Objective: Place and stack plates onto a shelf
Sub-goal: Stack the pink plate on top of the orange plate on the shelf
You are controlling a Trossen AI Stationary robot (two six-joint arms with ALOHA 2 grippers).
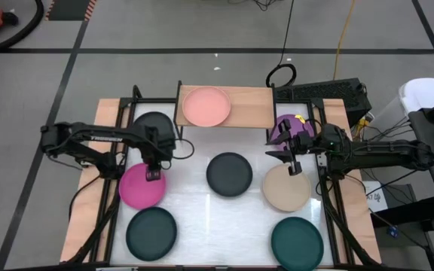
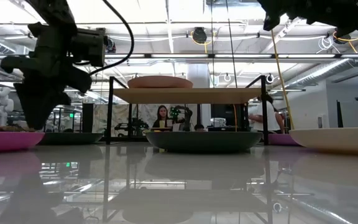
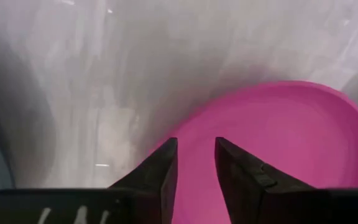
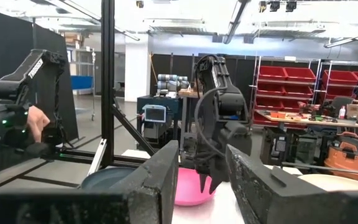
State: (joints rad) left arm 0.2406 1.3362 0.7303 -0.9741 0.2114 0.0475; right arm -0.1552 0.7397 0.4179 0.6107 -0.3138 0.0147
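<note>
I count one plate done: the light pink round matte plate (image 1: 206,106) lies on the left half of the low light-wood shelf on black metal legs (image 1: 251,106), and the right half of that board is bare. Everything else is on the white tabletop (image 1: 202,218). That leaves seven by my count: a black plate (image 1: 154,126) just left of the shelf, a purple plate (image 1: 292,126) just right of it, a dark grey plate (image 1: 229,173) in the middle, a beige plate (image 1: 285,188), two dark teal plates at the near edge (image 1: 151,232) (image 1: 297,241), and the magenta plate (image 1: 142,186).

My left gripper (image 1: 154,173) is down over the far rim of the magenta plate. In the left wrist view its fingers (image 3: 160,171) stand a little apart, with the pink rim (image 3: 278,143) showing in the gap between them; I judge they are not clamped yet, so this looks like the start of the second pick.

My right gripper (image 1: 292,167) hangs above the far edge of the beige plate, near the purple one, jaws apart and holding nothing.

So the task is early: one placed, none stacked.
</note>
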